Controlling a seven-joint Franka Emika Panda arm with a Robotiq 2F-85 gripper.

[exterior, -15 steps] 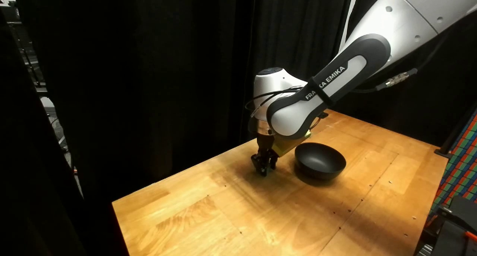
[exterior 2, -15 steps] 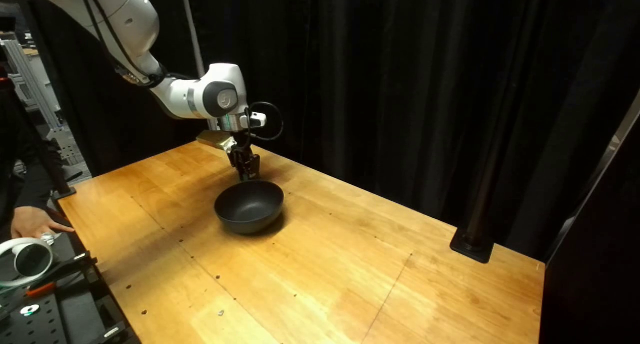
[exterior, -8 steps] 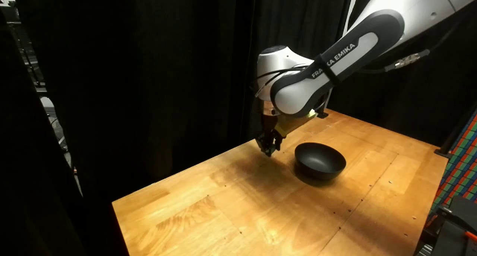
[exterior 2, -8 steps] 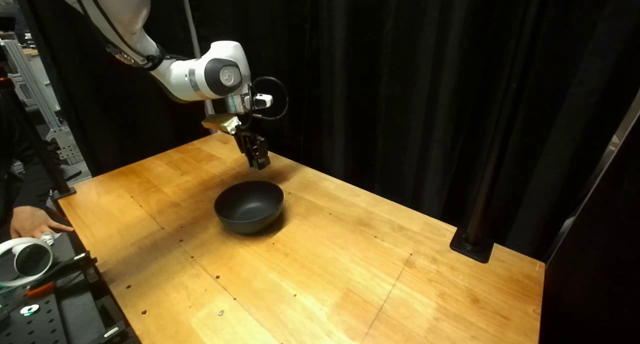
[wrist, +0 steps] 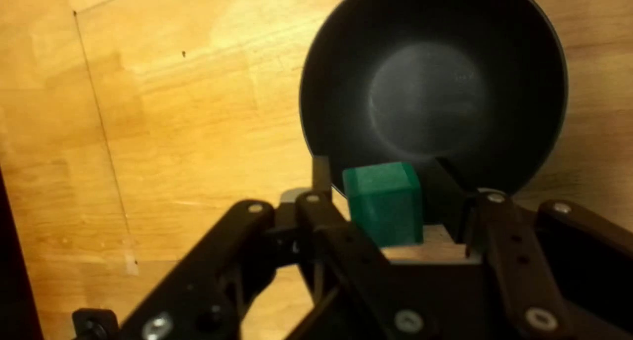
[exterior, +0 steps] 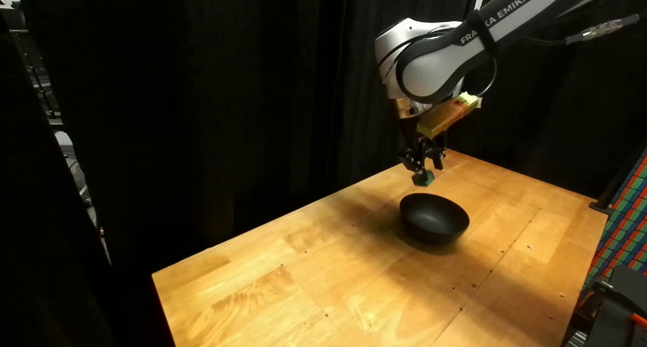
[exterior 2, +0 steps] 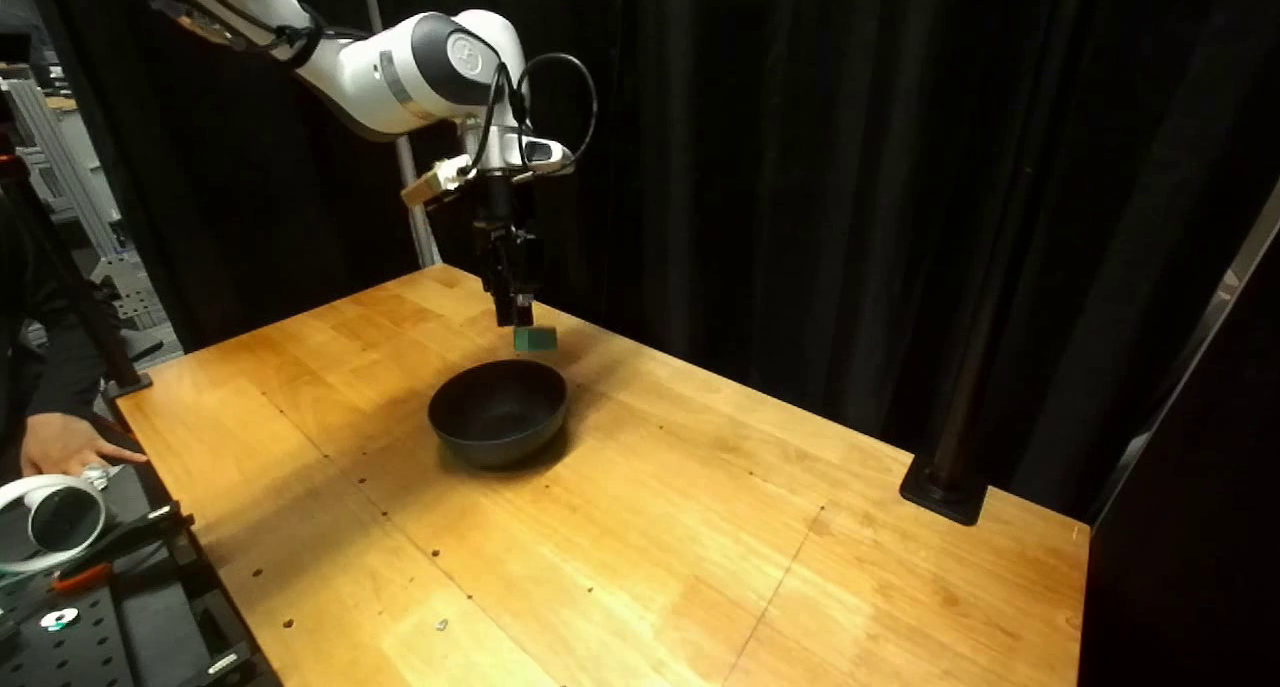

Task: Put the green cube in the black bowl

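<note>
Two fingers [exterior: 438, 161]: in an exterior view, seen apart at the end of the gripper [exterior: 431, 171], which has been lifted and carried towards the black bowl [exterior: 434, 219] within the last second.
Green cube [exterior: 427, 181]: seen clear of the table [exterior: 328, 286], at or just under the fingertips, not yet in the bowl.
Cube [exterior 2: 536, 340] below fingertips [exterior 2: 515, 314]: now plainly exposed in an exterior view, where half a second ago it could hardly be made out.
Gap beside cube [wrist: 388, 211]: left visible towards one finger in the wrist view, so the gripper is judged set wider than the cube; contact with the other finger cannot be told.
Cube and rim: overlapped there, away from the bowl's centre.
Meaning for task: release is judged under way; the rim could be struck.
</note>
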